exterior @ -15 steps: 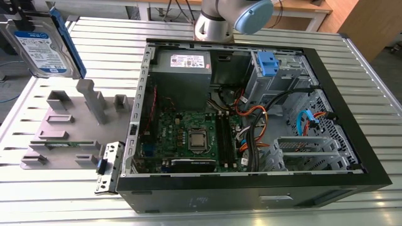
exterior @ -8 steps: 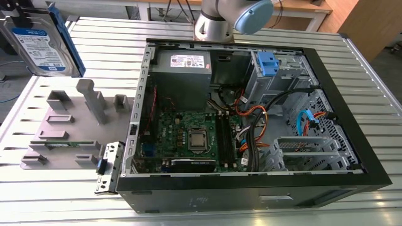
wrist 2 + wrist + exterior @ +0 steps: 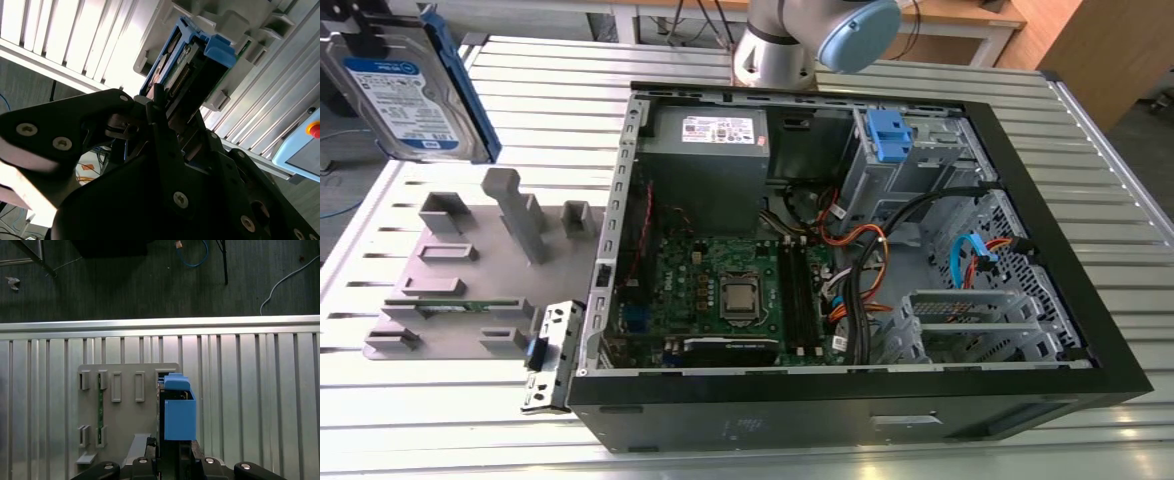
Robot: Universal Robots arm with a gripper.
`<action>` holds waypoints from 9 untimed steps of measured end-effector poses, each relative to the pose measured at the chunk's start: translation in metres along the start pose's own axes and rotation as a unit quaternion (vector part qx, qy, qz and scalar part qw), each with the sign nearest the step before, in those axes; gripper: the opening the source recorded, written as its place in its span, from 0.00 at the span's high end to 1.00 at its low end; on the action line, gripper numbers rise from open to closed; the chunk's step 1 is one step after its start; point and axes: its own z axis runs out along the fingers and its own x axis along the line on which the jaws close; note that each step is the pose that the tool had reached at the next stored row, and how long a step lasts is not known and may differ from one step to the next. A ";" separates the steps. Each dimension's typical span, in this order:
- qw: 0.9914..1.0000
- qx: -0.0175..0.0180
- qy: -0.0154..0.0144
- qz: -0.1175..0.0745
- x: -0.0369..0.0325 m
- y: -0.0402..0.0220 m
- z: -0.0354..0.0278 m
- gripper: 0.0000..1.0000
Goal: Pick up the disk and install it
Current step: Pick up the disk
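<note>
I have the gripper [image 3: 176, 114] clamped on the disk [image 3: 407, 92], held above the grey holder plate [image 3: 125, 415] near the desk [image 3: 250, 390] edge.

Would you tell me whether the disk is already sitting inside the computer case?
No, the disk is outside the computer case, up by the grey fixture plate at the exterior view's left.

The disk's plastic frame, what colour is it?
Blue. It runs around the disk and shows best in the first wrist view.
</note>
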 end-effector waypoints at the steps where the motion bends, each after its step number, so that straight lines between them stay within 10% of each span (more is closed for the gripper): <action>1: 1.000 0.000 0.000 0.000 0.0000 0.0000 -0.0001 0.65; 9: 1.000 0.000 0.000 0.000 0.0000 0.0000 -0.0023 0.65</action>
